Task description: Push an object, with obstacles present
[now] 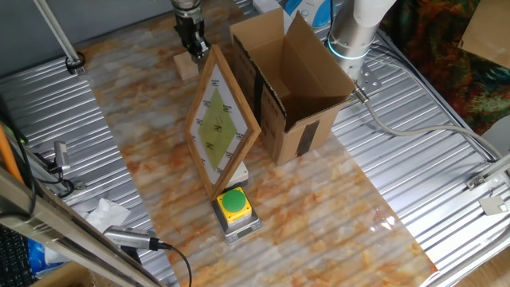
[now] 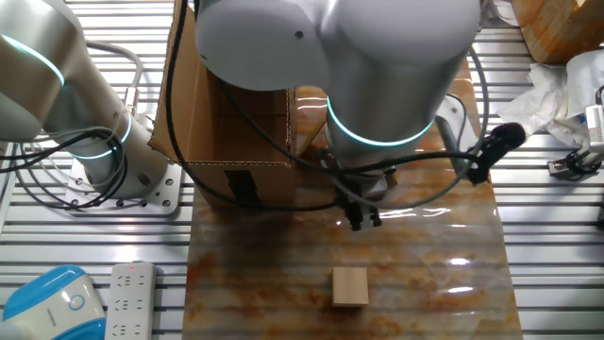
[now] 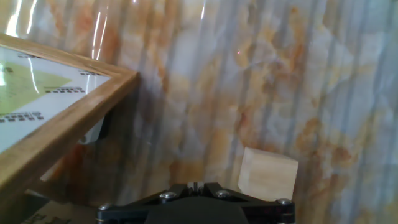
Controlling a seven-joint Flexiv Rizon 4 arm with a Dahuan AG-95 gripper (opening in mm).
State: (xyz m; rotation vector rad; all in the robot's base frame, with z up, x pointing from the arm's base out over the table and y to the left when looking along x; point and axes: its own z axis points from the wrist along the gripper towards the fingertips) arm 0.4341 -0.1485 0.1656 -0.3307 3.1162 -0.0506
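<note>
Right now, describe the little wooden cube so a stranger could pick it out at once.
Start at the large open brown cardboard box on the marbled orange tabletop. Beside it leans a wooden-framed white board with a yellow-green diamond; at its far tip, next to the black gripper, sits the small plain light-tan wooden cube. Unlike the yellow-and-green push-button, it is bare, unmarked wood.

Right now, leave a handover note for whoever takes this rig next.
Claw: holds nothing, poised just above the wooden cube; it is shut.
Cube: on the marbled table at the far end, beside the top corner of the framed board.
Obstacles: cardboard box open, next to the board; yellow button at the board's foot.
Done: claw brought to the cube. No contact is visible.
Left: push the cube, keeping clear of board, box and button.
</note>
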